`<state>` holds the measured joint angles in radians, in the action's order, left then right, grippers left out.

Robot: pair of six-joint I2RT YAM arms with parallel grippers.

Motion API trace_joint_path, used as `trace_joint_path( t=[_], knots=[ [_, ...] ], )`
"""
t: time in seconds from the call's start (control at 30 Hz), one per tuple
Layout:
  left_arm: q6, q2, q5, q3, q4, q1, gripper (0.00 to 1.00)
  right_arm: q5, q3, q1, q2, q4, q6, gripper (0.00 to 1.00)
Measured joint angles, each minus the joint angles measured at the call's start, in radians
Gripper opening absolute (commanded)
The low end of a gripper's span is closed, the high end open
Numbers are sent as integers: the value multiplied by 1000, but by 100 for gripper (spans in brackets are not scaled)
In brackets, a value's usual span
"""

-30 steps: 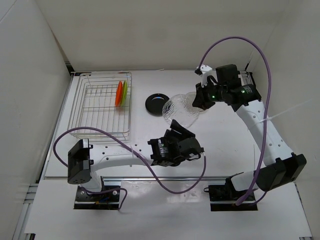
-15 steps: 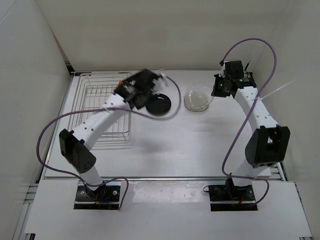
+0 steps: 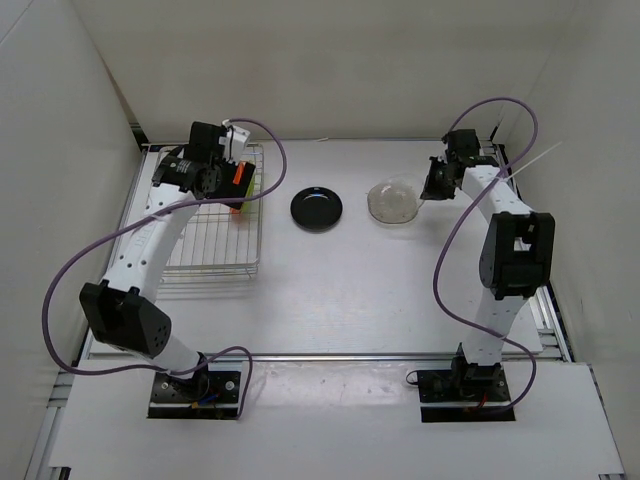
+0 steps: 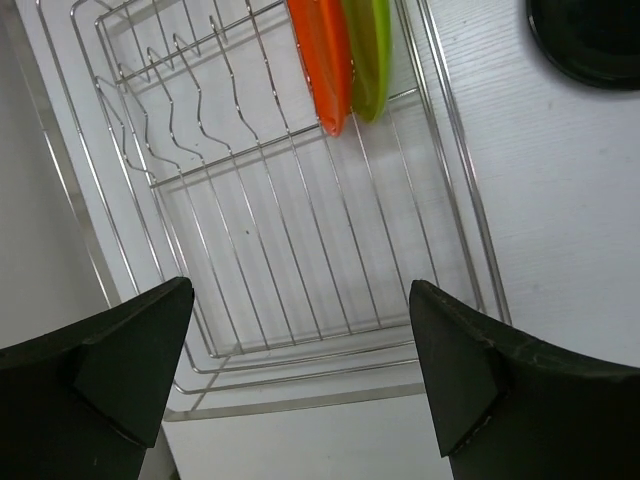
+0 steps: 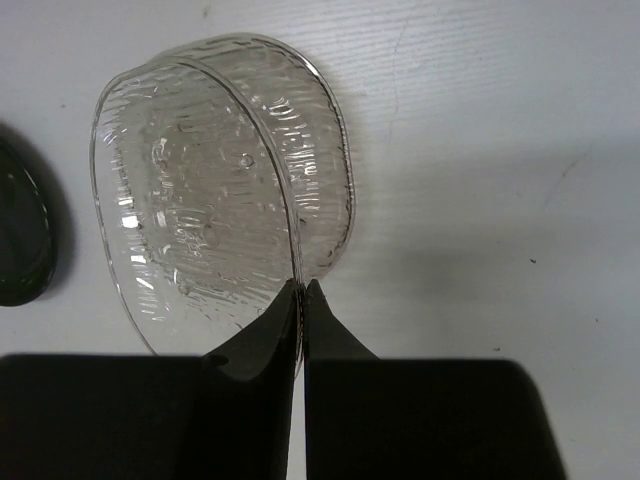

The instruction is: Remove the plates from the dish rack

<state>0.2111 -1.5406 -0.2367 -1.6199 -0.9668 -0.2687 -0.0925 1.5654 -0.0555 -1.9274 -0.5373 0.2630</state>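
Pinching the clear plate by its rim with the closed right gripper, probably to settle it on the other clear plate at 3 o'clock of the black plate. Hovering the left gripper wide open over the dish rack, facing the orange plate and green plate upright at 12 o'clock, likely the next picks.

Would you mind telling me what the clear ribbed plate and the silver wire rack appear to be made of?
The clear ribbed plate looks like glass or clear plastic, I cannot tell which: see-through, with glossy glints on its ripples. The silver wire rack looks like polished or plated metal: thin, shiny grey rods.
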Motion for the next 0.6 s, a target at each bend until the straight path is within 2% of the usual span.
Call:
trace_joint_path(
  t=[0.27, 0.6],
  knots=[
    [-16, 62, 99, 8, -2, 34, 100, -53, 33, -4, -53, 56, -4, 1],
    [-9, 89, 155, 29, -18, 34, 100, -89, 74, -4, -119, 66, -36, 1]
  ],
)
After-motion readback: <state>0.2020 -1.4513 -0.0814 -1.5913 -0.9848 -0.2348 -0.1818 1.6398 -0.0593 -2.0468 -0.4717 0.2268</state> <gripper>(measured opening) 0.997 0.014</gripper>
